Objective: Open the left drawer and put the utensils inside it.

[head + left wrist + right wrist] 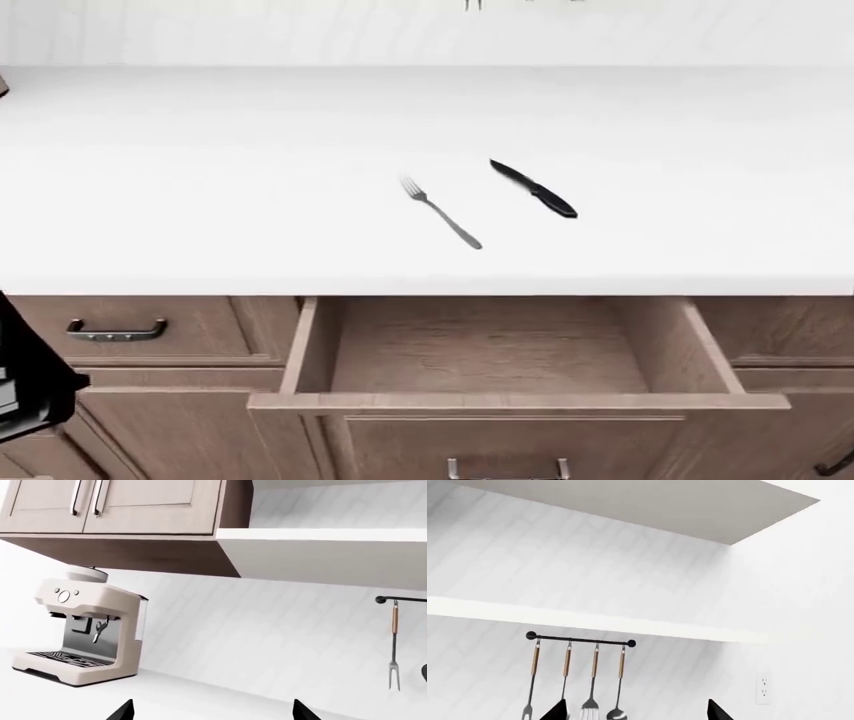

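A slim silver fork point(442, 213) and a black knife point(534, 188) lie side by side, a little apart, on the white counter point(200, 180) in the head view. The left drawer point(187, 328), with its curved dark handle point(118, 329), is shut below the counter's left end. My left gripper point(213, 713) is open with nothing between its fingers, and faces the back wall. My right gripper point(637, 713) is open and empty too, pointed at the wall. Neither gripper shows in the head view, where only a dark part of my left arm point(27, 385) appears.
The wide middle drawer point(514, 402) stands pulled out and bare inside. A cream espresso machine point(83, 635) sits at the counter's back left under wooden wall cabinets point(113, 505). A rail point(580, 640) of hanging utensils and a wall outlet point(764, 689) are on the backsplash.
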You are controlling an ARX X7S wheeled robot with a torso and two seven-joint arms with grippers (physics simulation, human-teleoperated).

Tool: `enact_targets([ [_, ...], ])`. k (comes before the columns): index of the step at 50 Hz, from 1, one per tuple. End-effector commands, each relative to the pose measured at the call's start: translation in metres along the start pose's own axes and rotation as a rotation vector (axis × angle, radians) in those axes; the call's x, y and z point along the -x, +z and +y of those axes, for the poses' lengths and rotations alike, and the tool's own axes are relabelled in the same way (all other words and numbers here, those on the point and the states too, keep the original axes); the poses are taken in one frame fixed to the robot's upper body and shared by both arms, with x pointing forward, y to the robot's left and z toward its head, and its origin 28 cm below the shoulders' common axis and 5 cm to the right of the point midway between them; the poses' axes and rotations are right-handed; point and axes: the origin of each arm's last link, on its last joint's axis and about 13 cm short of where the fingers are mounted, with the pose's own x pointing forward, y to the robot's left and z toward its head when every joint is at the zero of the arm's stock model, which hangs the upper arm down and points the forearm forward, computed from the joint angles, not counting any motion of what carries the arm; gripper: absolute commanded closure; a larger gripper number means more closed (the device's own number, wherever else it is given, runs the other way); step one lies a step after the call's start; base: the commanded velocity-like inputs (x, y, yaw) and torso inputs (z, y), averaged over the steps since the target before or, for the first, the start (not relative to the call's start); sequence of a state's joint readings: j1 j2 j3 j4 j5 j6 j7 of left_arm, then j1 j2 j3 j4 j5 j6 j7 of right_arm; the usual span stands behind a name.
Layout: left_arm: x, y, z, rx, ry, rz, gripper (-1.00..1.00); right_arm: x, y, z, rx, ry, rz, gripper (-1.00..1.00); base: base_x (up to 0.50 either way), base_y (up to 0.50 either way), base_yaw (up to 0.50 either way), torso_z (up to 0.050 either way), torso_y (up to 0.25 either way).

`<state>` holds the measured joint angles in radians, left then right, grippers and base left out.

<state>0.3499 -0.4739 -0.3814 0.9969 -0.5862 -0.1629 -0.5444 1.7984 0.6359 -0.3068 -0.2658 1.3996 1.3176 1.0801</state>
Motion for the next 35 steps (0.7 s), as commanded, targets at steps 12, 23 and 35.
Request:
enact_targets([
  [12,0.0,0.0011,0.0008,-0.001,0.004,-0.004,-1.0,-0.0008,0.0114,-0.0017,0.032,0.023,-0.018,-1.0,0.26,0.0,0.0,0.0,0.001],
  [23,0.0003,0.0017,0.0008,-0.001,0.006,-0.007,-1.0,0.0007,0.0112,-0.0011,0.028,0.031,-0.02,-1.0,0.26,-0.04,0.0,0.0,0.0],
  [35,0.0005,0.0017,0.0011,0.0,0.006,-0.007,-1.0,0.0013,0.011,-0.0012,0.03,0.035,-0.018,-1.0,0.26,-0.07,0.0,0.0,0.001],
])
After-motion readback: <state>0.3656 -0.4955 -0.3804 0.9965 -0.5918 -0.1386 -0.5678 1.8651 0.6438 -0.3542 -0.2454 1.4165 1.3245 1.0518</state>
